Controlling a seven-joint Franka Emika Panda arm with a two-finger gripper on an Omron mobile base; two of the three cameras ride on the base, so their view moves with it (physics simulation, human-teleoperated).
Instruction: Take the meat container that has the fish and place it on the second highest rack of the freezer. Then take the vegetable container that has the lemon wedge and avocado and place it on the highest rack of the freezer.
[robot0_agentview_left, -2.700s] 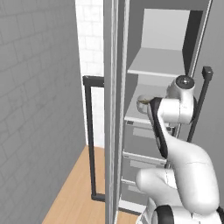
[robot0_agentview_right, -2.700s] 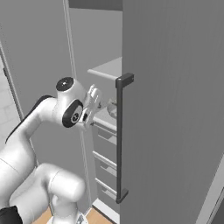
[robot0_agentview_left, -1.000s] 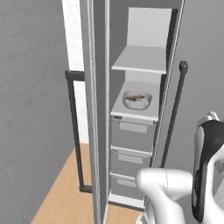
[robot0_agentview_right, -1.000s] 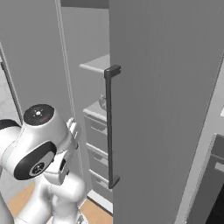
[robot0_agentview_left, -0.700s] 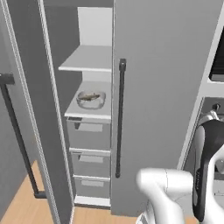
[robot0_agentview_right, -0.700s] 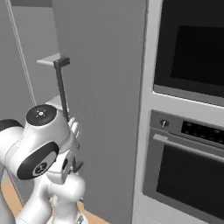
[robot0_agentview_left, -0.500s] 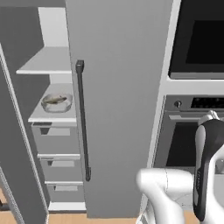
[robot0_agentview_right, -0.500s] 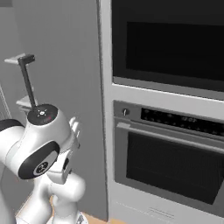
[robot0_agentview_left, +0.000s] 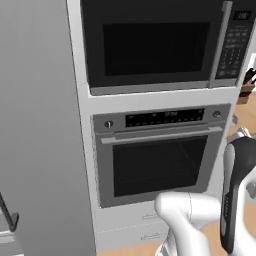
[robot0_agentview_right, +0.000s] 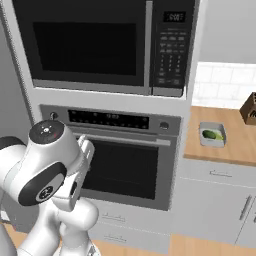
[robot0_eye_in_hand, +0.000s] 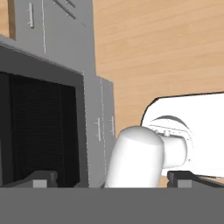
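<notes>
The vegetable container (robot0_agentview_right: 212, 134) is a small white tray on the wooden counter right of the ovens. A dark green avocado (robot0_agentview_right: 212, 134) lies in it; the lemon wedge is too small to make out. The freezer's grey door (robot0_agentview_left: 40, 125) takes up the left of the left base view, with the lower end of its dark handle (robot0_agentview_left: 9, 217) at the edge. The meat container with the fish and the freezer's racks are out of view. My gripper (robot0_eye_in_hand: 111, 180) is open with nothing in it, folded low and pointing at the floor beside the oven.
A black microwave (robot0_agentview_right: 90, 42) sits above a wall oven (robot0_agentview_right: 122, 167), straight ahead. White drawers (robot0_agentview_right: 217, 197) run under the wooden counter (robot0_agentview_right: 235, 145). A knife block (robot0_agentview_right: 249, 110) stands toward the counter's back, at the right edge of the view. Wooden floor (robot0_eye_in_hand: 166, 48) lies below the gripper.
The whole picture has swept right from the open freezer to the ovens, so the camera has moved with the base. The arm stays folded and the gripper open.
</notes>
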